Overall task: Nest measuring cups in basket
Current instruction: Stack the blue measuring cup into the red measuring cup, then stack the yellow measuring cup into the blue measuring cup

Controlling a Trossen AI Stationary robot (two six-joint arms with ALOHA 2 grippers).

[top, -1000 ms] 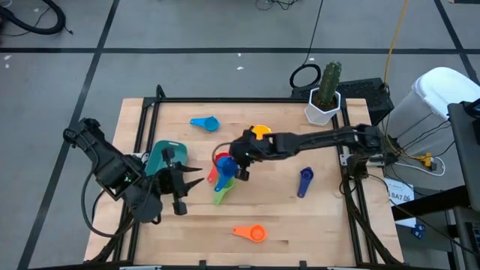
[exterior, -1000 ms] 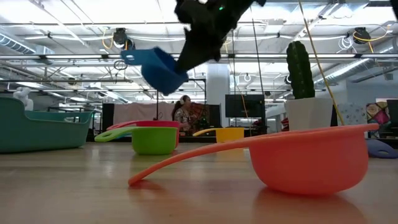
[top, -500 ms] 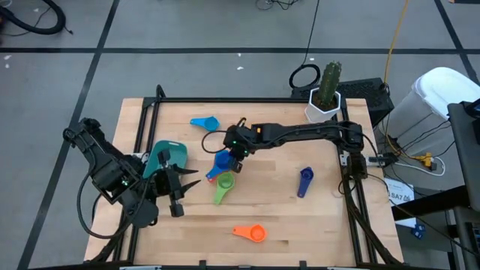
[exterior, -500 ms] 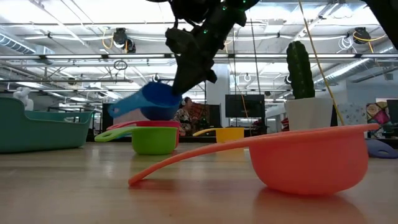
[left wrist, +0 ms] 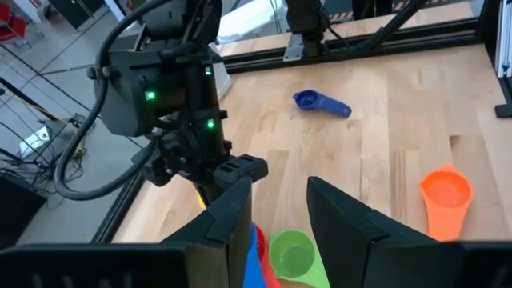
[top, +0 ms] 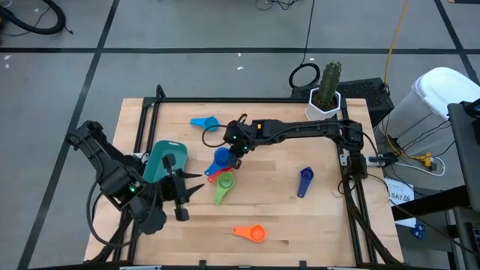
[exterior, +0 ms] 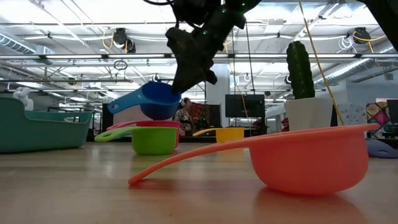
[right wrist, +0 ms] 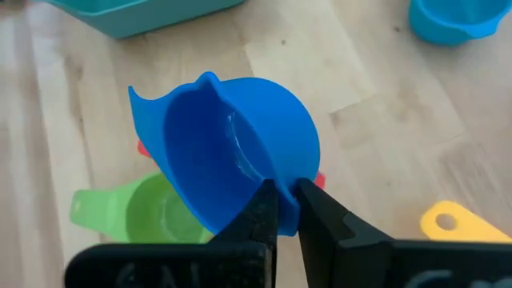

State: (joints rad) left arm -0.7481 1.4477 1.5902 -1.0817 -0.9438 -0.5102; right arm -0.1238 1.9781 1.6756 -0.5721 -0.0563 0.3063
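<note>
Blue cup [right wrist: 240, 160], pinched by right pincer [right wrist: 280, 210], hangs just above the red cup [exterior: 155, 126].

Bright, even overhead light fills every view; shadows are faint. Ceiling lamps [exterior: 118, 36] glare across the low view's upper frame, above the near orange cup [exterior: 311, 158].

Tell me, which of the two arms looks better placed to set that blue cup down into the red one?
The right. The right gripper is shut on the blue cup and holds it just above the red cup. The left gripper is open and empty near the basket, off to the side.
</note>
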